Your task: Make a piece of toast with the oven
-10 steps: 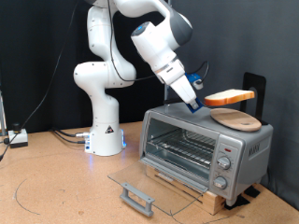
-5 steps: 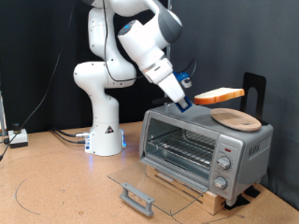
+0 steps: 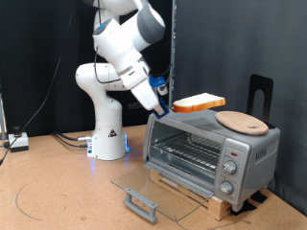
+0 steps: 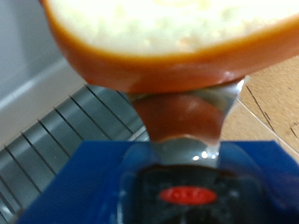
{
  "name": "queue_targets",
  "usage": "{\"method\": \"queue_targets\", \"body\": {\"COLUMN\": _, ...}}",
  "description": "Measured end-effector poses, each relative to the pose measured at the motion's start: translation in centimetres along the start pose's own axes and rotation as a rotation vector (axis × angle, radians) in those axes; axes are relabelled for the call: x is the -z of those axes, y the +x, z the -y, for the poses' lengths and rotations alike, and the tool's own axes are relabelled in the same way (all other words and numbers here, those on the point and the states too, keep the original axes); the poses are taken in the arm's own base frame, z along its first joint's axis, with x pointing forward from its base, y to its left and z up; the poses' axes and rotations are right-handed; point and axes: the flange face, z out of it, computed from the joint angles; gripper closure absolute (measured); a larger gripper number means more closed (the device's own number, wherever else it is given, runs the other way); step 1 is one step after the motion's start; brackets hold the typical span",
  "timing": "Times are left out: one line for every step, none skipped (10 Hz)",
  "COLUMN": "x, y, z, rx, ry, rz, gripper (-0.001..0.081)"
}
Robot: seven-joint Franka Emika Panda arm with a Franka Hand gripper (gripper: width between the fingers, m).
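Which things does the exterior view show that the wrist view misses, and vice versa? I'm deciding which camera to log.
Exterior only: the whole arm, the oven's open glass door lying flat, its knobs, and the round board on top.
Wrist only: a close look at the toast's pale face and orange crust above wire rack bars and a blue part.
Both: the toast carried by the gripper, held in the air in front of the oven.

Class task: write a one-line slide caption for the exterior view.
Gripper holds the piece of toast level on a spatula in front of the open oven.
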Motion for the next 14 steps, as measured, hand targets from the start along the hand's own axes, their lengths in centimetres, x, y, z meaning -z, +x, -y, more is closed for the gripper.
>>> {"method": "queue_targets", "body": {"x": 1.0, "y": -0.6, "z": -1.2, "rx": -0.016, "ry": 0.002, "rz": -0.018, "gripper": 0.041}}
{"method": "queue_targets", "body": {"x": 2.0, "y": -1.2, "z": -2.3, "rx": -0.031, "ry": 0.0, "rz": -0.034, "gripper": 0.041}}
{"method": "queue_targets", "body": {"x": 3.1, "y": -1.7, "z": -3.3, "rx": -0.048, "ry": -0.004, "rz": -0.052, "gripper": 0.041}}
{"method": "queue_targets", "body": {"x": 4.1, "y": -2.2, "z": -4.4, "rx": -0.059, "ry": -0.006, "rz": -0.059, "gripper": 0.041}}
{"method": "queue_targets", "body": {"x": 4.6, "y": -2.4, "z": -5.0, "rx": -0.067, "ry": 0.007, "rz": -0.055, "gripper": 0.041}}
{"method": "queue_targets", "body": {"x": 4.4, "y": -2.5, "z": -5.0, "rx": -0.068, "ry": 0.007, "rz": -0.052, "gripper": 0.041}}
{"method": "queue_targets", "body": {"x": 4.1, "y": -2.7, "z": -4.6, "rx": -0.027, "ry": 0.053, "rz": -0.033, "gripper": 0.041}}
{"method": "queue_targets", "body": {"x": 3.9, "y": -3.1, "z": -4.5, "rx": 0.084, "ry": 0.093, "rz": -0.028, "gripper": 0.041}}
{"method": "queue_targets", "body": {"x": 3.8, "y": -3.4, "z": -4.9, "rx": 0.193, "ry": 0.099, "rz": -0.027, "gripper": 0.041}}
{"method": "queue_targets", "body": {"x": 3.7, "y": -3.5, "z": -5.4, "rx": 0.282, "ry": 0.091, "rz": -0.001, "gripper": 0.041}}
{"method": "queue_targets", "body": {"x": 3.7, "y": -3.3, "z": -6.1, "rx": 0.336, "ry": 0.081, "rz": 0.043, "gripper": 0.041}}
{"method": "queue_targets", "body": {"x": 3.6, "y": -2.9, "z": -7.0, "rx": 0.36, "ry": 0.072, "rz": 0.086, "gripper": 0.041}}
{"method": "queue_targets", "body": {"x": 3.5, "y": -2.3, "z": -7.9, "rx": 0.37, "ry": 0.069, "rz": 0.113, "gripper": 0.041}}
{"method": "queue_targets", "body": {"x": 3.1, "y": -1.7, "z": -9.1, "rx": 0.376, "ry": 0.08, "rz": 0.132, "gripper": 0.041}}
